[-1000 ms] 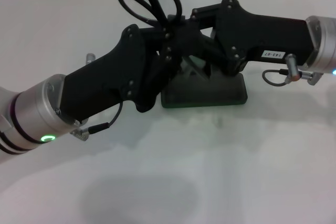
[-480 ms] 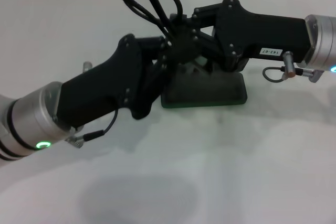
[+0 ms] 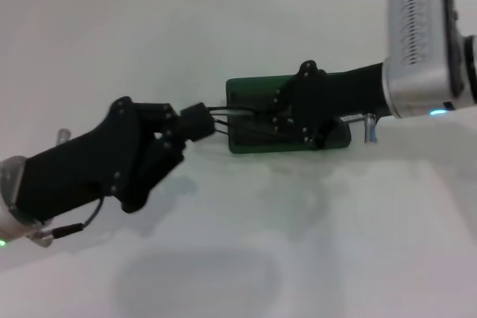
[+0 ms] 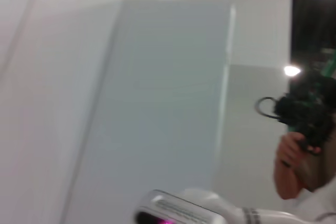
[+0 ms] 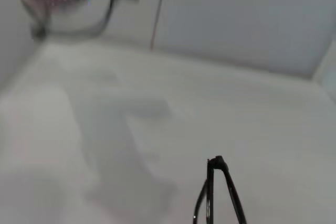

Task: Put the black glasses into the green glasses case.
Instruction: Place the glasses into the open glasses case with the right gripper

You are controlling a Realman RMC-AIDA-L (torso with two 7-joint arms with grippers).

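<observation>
The green glasses case (image 3: 250, 88) lies on the white table, right of the middle. The black glasses show as two thin temple arms (image 3: 235, 112) stretched low over the case's left end. Their lenses are hidden under my right gripper. My left gripper (image 3: 200, 120) is just left of the case, shut on nothing. My right gripper (image 3: 282, 113) is low over the middle of the case, shut on the glasses. A thin black piece of the glasses (image 5: 216, 167) shows in the right wrist view.
The right arm's silver wrist housing (image 3: 421, 42) stands high at the right. The white table (image 3: 223, 243) spreads in front of the case, and a wall runs along its back edge. A person (image 4: 294, 156) stands far off in the left wrist view.
Both grippers came down from above the case, the right one with the glasses. The left gripper drew back to the left, the right gripper sank onto the case, and the glasses now lie low.
</observation>
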